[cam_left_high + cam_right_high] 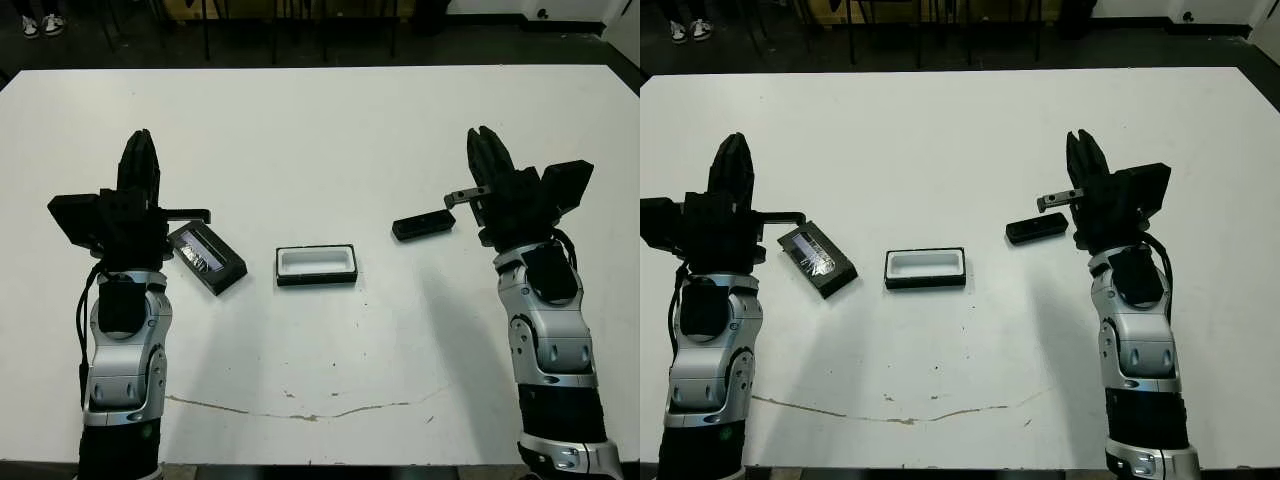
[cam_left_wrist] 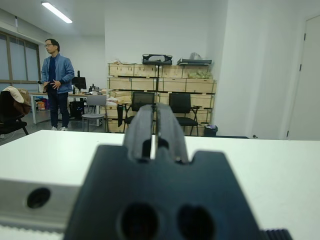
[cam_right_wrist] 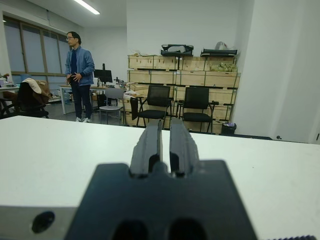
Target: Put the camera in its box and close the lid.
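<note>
Waiting at start, nothing done yet: camera lies on the table beside the right gripper, box sits empty mid-table, lid by the left gripper. Both claws closed, holding nothing.

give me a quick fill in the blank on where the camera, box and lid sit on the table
1. The box lies between the lid and the ____.
2. The box's lining is ____.
3. The camera lies nearest the ____ gripper.
4. The lid lies beside the ____ gripper.

Missing words: camera; white; right; left
</note>
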`<state>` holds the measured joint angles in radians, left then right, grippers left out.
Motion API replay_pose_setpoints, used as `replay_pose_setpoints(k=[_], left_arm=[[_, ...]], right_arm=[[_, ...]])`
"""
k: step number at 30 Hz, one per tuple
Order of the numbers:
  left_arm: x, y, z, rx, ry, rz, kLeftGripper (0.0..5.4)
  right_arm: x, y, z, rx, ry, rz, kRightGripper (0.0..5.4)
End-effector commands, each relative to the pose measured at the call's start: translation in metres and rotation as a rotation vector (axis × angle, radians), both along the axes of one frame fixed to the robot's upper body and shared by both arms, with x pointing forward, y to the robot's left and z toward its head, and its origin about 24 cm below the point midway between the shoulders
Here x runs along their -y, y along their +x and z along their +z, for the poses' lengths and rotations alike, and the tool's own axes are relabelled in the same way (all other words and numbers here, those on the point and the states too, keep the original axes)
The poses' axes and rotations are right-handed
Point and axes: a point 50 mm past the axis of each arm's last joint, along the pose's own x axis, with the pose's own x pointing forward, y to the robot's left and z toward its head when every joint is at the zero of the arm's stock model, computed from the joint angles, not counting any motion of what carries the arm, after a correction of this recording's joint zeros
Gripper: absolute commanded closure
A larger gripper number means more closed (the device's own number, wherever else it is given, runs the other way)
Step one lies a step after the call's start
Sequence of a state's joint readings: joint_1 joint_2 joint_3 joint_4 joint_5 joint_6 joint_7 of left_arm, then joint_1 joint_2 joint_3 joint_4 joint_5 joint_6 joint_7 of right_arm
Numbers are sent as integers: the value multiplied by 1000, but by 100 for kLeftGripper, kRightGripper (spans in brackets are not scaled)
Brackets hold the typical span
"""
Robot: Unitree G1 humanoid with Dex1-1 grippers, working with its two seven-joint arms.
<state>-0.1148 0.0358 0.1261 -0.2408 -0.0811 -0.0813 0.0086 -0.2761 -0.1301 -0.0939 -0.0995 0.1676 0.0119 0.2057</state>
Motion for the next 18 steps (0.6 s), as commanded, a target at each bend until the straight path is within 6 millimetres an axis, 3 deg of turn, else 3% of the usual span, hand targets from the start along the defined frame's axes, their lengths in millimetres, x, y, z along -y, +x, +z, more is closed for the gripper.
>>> replay_pose_setpoints(k=[1, 11, 14, 18], left_arm=[[-3, 1, -4, -27, 7, 11, 539], [-2, -1, -6, -41, 10, 13, 539], [-2, -2, -6, -37, 16, 11, 539], [-1, -2, -7, -43, 20, 17, 539]], right_arm=[[3, 0, -4, -31, -4, -11, 540], [5, 2, -2, -41, -17, -6, 540], [15, 17, 14, -20, -98, -12, 540], [30, 60, 33, -88, -228, -35, 540]])
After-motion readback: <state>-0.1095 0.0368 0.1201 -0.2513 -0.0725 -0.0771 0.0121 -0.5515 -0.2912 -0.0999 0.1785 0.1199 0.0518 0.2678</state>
